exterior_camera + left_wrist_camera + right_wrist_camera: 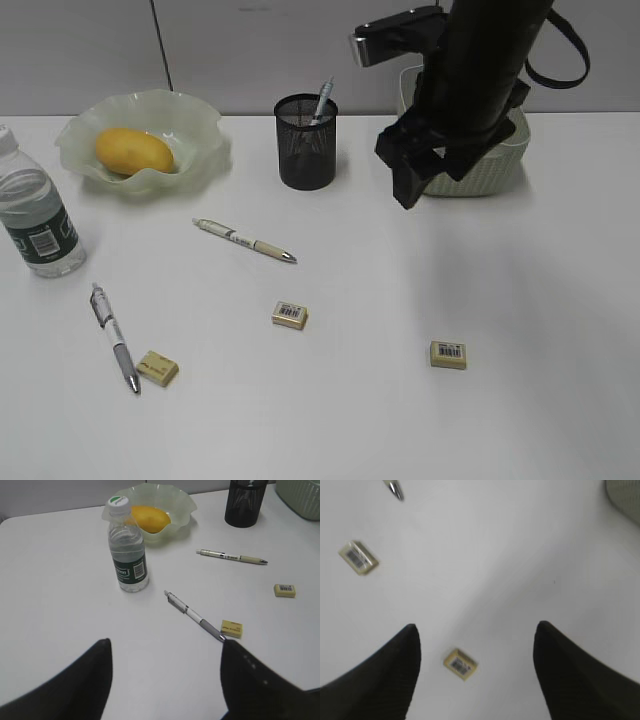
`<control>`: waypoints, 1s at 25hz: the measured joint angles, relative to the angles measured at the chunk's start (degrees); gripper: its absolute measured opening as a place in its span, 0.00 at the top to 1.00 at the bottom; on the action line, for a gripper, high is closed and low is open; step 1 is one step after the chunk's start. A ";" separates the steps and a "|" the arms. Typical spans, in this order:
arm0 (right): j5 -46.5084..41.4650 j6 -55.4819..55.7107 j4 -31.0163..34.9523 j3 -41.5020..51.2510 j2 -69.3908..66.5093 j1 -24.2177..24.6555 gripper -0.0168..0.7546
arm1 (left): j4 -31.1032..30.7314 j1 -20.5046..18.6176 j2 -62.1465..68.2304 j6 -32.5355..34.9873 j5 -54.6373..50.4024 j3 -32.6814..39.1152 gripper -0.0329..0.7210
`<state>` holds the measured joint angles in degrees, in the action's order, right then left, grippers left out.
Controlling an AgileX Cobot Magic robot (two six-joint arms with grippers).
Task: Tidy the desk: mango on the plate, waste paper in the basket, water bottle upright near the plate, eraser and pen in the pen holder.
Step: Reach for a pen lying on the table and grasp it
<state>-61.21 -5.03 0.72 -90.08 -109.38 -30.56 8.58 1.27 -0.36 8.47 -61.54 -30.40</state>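
The mango (133, 150) lies in the ruffled green plate (200, 120). Left of the plate, the water bottle (35, 215) stands upright. One pen (323, 100) sticks out of the black mesh pen holder (306, 142); two more pens (245, 240) (115, 338) lie on the desk. Three erasers (290, 315) (448, 354) (157, 368) lie loose. My right gripper (476, 626) hangs open and empty high over one eraser (460, 664), in front of the basket (500, 165). My left gripper (165, 647) is open over bare desk, close to a pen (195, 616) and an eraser (231, 628). The waste paper is out of view.
My right arm (480, 60) hides most of the basket's inside. A grey wall runs behind the desk. Bare white desk (560, 300) lies right of the erasers and along the front edge.
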 joint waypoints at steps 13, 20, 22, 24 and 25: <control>-4.80 1.03 -0.08 12.48 20.32 0.00 0.26 | 0.00 0.00 0.00 0.00 0.00 0.00 0.27; 0.33 2.57 0.22 32.20 39.94 0.00 0.26 | 0.11 0.00 0.00 0.00 0.00 0.00 0.27; 0.33 2.70 0.22 36.86 45.07 0.00 0.26 | 0.16 0.00 0.00 0.00 0.00 0.00 0.27; 0.27 2.70 0.22 41.39 50.24 0.00 0.26 | 0.17 0.00 0.38 0.00 0.00 0.00 0.27; 0.26 2.70 0.09 43.09 53.09 0.00 0.26 | 0.17 0.00 0.46 0.00 0.00 0.00 0.27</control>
<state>-60.94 -2.33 0.82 -46.99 -56.29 -30.56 8.76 1.27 0.10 8.47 -61.54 -30.40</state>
